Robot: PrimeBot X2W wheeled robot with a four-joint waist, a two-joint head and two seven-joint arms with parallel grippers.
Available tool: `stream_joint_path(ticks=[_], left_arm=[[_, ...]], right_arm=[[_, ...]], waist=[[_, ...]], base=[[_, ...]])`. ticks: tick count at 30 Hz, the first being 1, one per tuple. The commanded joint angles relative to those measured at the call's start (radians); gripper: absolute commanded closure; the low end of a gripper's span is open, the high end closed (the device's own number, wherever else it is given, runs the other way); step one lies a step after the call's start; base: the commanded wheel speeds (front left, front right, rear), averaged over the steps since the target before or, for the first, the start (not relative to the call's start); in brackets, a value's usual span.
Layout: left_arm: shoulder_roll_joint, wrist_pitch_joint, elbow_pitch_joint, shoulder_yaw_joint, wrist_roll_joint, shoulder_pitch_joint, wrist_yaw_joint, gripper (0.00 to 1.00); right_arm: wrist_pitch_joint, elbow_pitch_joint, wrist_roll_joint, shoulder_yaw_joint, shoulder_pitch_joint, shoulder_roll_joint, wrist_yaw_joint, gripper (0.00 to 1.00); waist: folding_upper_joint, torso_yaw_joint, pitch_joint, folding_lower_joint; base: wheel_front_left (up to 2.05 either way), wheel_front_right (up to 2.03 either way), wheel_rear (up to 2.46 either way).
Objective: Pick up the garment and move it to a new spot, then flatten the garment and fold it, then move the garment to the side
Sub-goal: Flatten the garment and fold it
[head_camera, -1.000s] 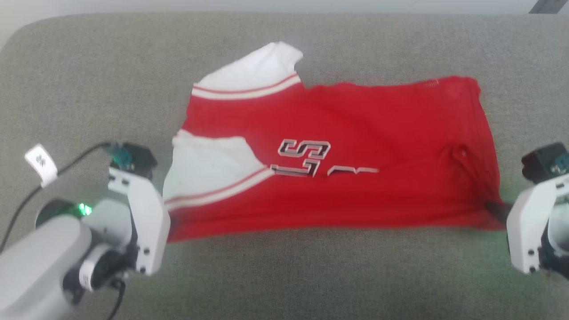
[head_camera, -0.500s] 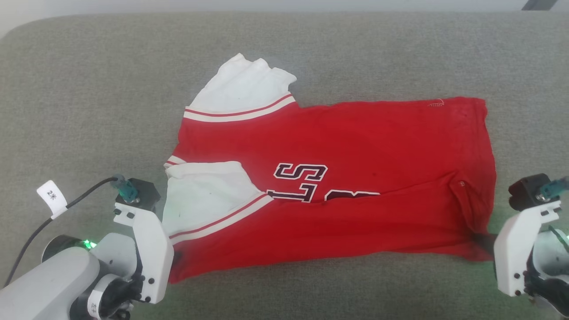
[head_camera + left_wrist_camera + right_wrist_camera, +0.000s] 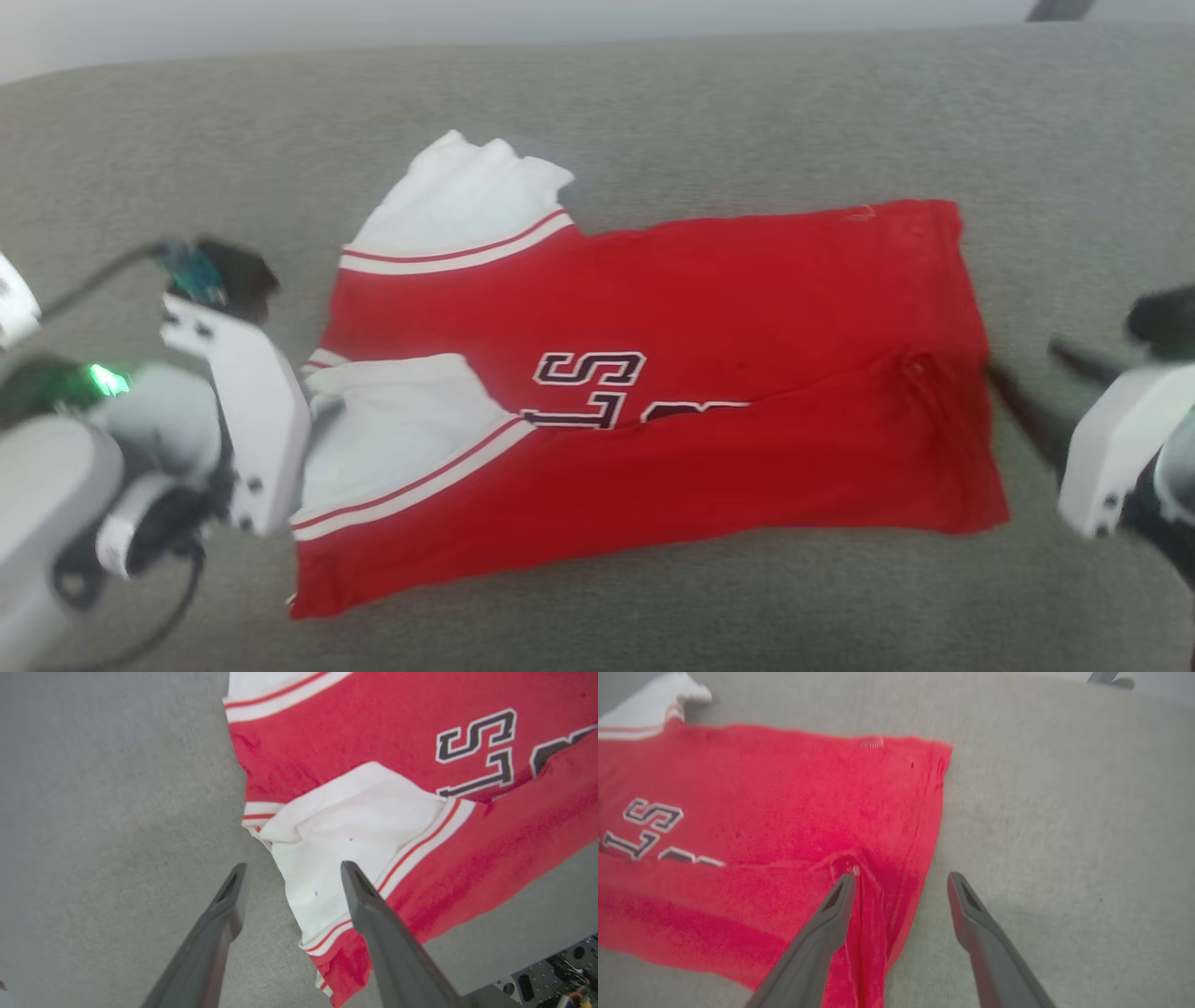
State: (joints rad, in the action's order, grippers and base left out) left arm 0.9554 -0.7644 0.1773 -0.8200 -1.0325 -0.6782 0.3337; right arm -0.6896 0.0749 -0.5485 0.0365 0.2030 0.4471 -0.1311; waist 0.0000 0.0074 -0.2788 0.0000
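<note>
The garment [image 3: 653, 308], a red jersey with white striped trim and black lettering, lies folded lengthwise on the grey cushion [image 3: 653, 112], its white panels toward the left. At its left end my left gripper [image 3: 317, 420] stands open just above the white panel; in the left wrist view the left gripper [image 3: 292, 868] straddles the edge of the garment [image 3: 364, 751] with nothing held. My right gripper [image 3: 1019, 356] is open beside the right hem. In the right wrist view the right gripper [image 3: 902, 876] hovers over the red hem of the garment [image 3: 784, 793], one finger over cloth, one over cushion.
The grey cushion [image 3: 1064, 812] stretches well past the garment on every side. Its back edge runs along the top of the head view, with a dark object [image 3: 1055, 9] beyond it. Part of my base [image 3: 551, 975] shows below the cushion's front edge.
Both grippers have opened and let go of the garment's near corners, which now lie on the cushion. Both arms have drawn back a little from the cloth. The head camera has shifted.
</note>
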Motion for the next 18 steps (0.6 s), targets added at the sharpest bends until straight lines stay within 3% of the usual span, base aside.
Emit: stream_joint_path(ticks=[1, 12, 18], left_arm=[[0.002, 0.009, -0.001, 0.014, 0.035, -0.052, -0.015, 0.00], [-0.061, 0.072, -0.250, 0.053, 0.105, -0.267, -0.151, 0.00], [-0.106, 0.117, -0.447, 0.044, 0.159, -0.384, -0.236, 0.00]], right_arm=[[0.096, 0.020, 0.025, -0.020, 0.036, -0.024, 0.001, 0.00], [0.596, 0.020, 0.210, -0.004, 0.168, -0.158, 0.000, 0.00], [0.719, -0.039, 0.249, 0.028, 0.196, -0.223, 0.000, 0.00]], waist=[[0.0000, -0.032, -0.007, 0.0000], [0.0000, -0.198, -0.079, 0.0000], [0.0000, -0.271, -0.141, 0.0000]], base=[[0.00, 0.00, 0.00], [0.00, 0.00, 0.00], [0.00, 0.00, 0.00]])
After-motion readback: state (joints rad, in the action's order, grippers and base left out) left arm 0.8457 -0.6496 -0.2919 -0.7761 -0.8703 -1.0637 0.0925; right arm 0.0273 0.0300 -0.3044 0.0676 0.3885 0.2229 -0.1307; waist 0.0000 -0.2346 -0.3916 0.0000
